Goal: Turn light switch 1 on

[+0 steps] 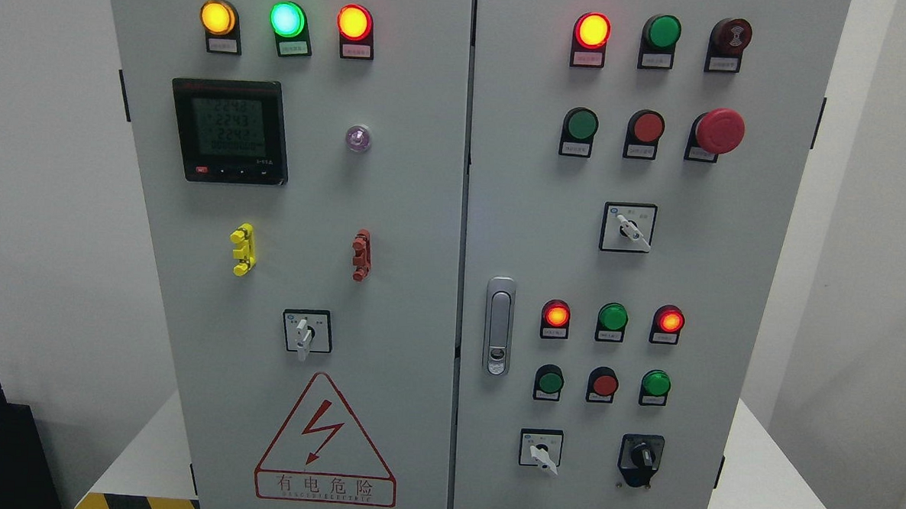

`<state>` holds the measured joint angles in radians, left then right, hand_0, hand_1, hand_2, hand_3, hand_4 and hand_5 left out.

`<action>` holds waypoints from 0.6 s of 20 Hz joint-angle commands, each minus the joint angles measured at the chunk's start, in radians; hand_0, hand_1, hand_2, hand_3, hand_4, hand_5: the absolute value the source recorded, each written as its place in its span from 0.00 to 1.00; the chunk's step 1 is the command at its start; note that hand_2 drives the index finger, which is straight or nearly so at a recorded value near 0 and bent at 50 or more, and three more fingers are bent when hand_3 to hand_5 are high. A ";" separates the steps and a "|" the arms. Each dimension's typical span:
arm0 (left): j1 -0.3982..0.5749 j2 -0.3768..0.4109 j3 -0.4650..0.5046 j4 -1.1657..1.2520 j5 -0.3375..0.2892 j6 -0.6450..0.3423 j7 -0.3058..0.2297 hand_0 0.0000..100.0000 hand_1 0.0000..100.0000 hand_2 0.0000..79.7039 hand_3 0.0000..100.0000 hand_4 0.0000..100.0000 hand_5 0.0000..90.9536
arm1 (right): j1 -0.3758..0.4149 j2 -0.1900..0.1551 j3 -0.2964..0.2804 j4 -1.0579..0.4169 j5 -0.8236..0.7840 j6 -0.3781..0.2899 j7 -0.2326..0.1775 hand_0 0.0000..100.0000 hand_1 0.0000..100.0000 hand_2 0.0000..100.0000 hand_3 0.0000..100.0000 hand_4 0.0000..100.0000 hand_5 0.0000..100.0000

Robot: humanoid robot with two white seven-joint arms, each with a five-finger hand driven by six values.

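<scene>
Which control is light switch 1 cannot be told (the label plates are too small to read). The likeliest candidates are the white-levered rotary selectors on the grey cabinet [424,207]. The left-door selector [306,332] has its lever pointing to 6 o'clock. On the right door, the upper selector [628,228] and the lower selector [541,450] both point to about 5 o'clock. A black knob [641,455] sits at 3 o'clock from the lower selector.

At 12 o'clock from the lower selector are two rows of three round lamps and buttons (the two red lamps in the upper row glow). The door handle [499,325] stands at 9 o'clock from these rows. A red mushroom button [720,131] sits at 1 o'clock from the upper selector. On the left door, a digital meter [229,130] lies at 11 o'clock from its selector and a warning triangle [326,440] at 6 o'clock.

The cabinet stands on a white floor [764,482]. Neither robot hand is in view, so their state cannot be told.
</scene>
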<state>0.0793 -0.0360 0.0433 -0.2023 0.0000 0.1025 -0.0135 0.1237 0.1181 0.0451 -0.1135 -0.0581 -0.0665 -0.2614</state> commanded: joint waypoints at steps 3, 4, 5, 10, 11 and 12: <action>-0.003 0.001 0.000 0.000 0.028 0.002 0.000 0.22 0.00 0.00 0.00 0.00 0.00 | 0.001 0.000 0.001 0.000 0.000 0.001 0.001 0.12 0.39 0.00 0.00 0.00 0.00; -0.004 0.001 0.000 0.000 0.028 0.003 0.000 0.22 0.00 0.00 0.00 0.00 0.00 | 0.001 0.000 -0.001 0.000 0.000 -0.001 0.001 0.12 0.39 0.00 0.00 0.00 0.00; -0.006 0.001 0.000 0.000 0.028 0.003 0.000 0.22 0.00 0.00 0.00 0.00 0.00 | 0.001 0.000 0.001 0.000 0.000 0.001 0.001 0.12 0.39 0.00 0.00 0.00 0.00; -0.007 0.001 0.000 0.000 0.028 0.003 0.000 0.23 0.00 0.00 0.00 0.00 0.00 | -0.001 0.000 -0.001 0.000 0.000 0.001 0.001 0.12 0.39 0.00 0.00 0.00 0.00; -0.006 0.001 0.000 0.001 0.028 0.003 0.000 0.23 0.00 0.00 0.00 0.00 0.00 | 0.001 0.000 0.001 0.000 0.000 0.001 0.001 0.12 0.39 0.00 0.00 0.00 0.00; -0.006 0.001 0.000 0.001 0.028 0.003 0.000 0.23 0.00 0.00 0.00 0.00 0.00 | -0.001 0.000 -0.001 0.000 0.000 0.001 0.001 0.12 0.39 0.00 0.00 0.00 0.00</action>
<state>0.0742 -0.0357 0.0431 -0.2023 0.0000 0.1052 -0.0135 0.1240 0.1181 0.0453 -0.1135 -0.0582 -0.0665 -0.2615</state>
